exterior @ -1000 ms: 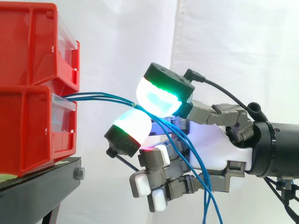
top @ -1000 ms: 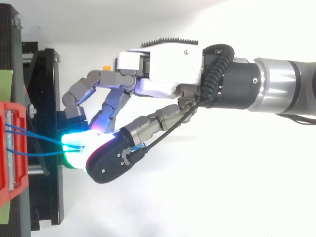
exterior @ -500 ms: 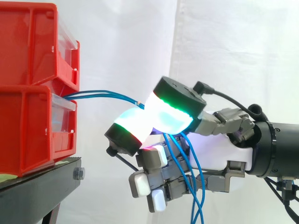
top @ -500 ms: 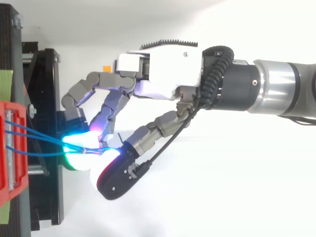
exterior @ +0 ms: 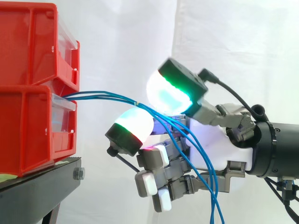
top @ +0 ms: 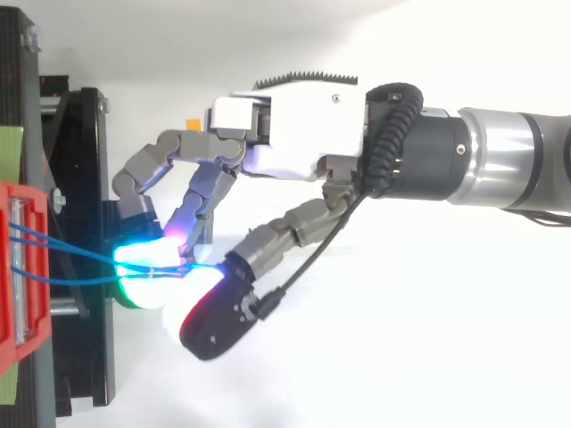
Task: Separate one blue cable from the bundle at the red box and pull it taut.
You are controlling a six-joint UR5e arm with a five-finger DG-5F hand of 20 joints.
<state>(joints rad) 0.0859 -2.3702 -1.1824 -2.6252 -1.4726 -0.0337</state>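
Hand (exterior: 223, 147) at the red bin (exterior: 28, 126), glowing pads (exterior: 133, 125) parted, blue cables (exterior: 105, 95) running loose between them, nothing pinched, lining up one strand.

Side level, top overhead, sharing hand (top: 303, 116), seemingly close

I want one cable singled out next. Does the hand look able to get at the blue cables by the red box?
Probably yes: the blue cables run from the red box straight into the hand, with nothing in between.
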